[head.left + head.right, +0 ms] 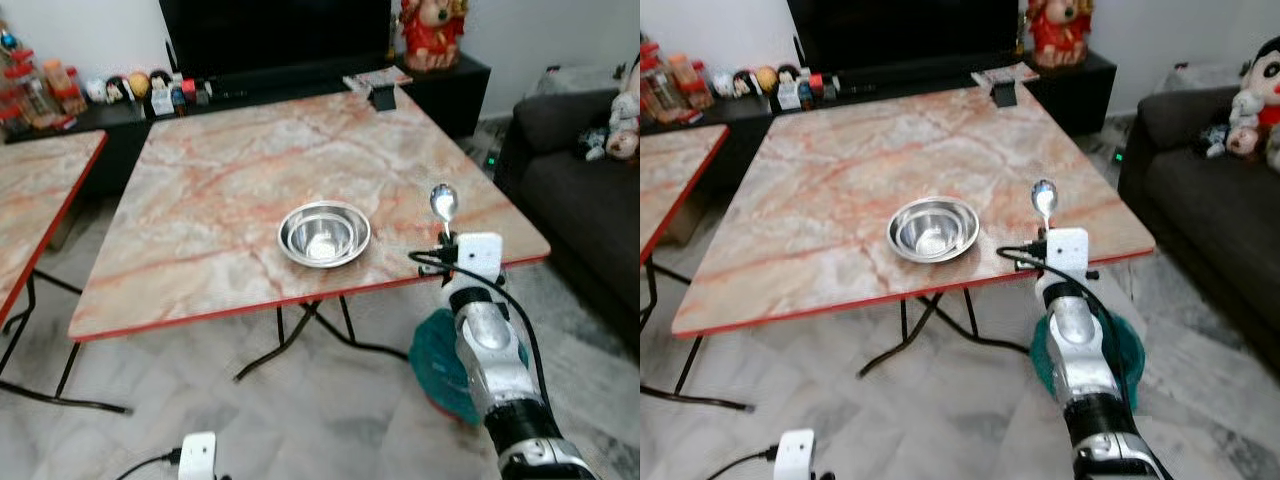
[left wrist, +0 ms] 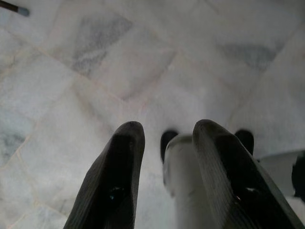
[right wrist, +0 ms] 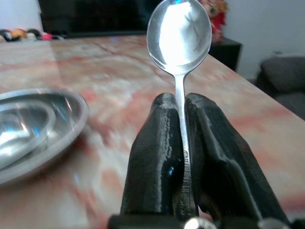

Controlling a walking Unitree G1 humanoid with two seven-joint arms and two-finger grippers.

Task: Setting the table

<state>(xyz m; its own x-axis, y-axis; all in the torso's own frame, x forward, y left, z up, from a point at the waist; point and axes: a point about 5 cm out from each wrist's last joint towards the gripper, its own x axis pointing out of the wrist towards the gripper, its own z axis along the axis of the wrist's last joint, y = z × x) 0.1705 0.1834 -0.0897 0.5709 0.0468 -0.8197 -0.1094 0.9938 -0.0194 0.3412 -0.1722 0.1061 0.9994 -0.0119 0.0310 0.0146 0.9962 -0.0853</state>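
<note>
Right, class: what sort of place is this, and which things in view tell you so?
Most likely a home living room: a dark sofa with soft toys, a large TV on a low cabinet, and a folding marble-pattern table holding a steel bowl.

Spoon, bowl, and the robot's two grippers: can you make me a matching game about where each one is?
Things:
1. spoon
2. steel bowl
3. left gripper
4. red figurine

Places or states:
A. hanging low above the pale floor tiles
B. pinched upright between the right gripper's black fingers
C. standing on the dark cabinet behind the table
D. sitting on the marble table, near its front edge

Pairs: 1-B, 2-D, 3-A, 4-C
</note>
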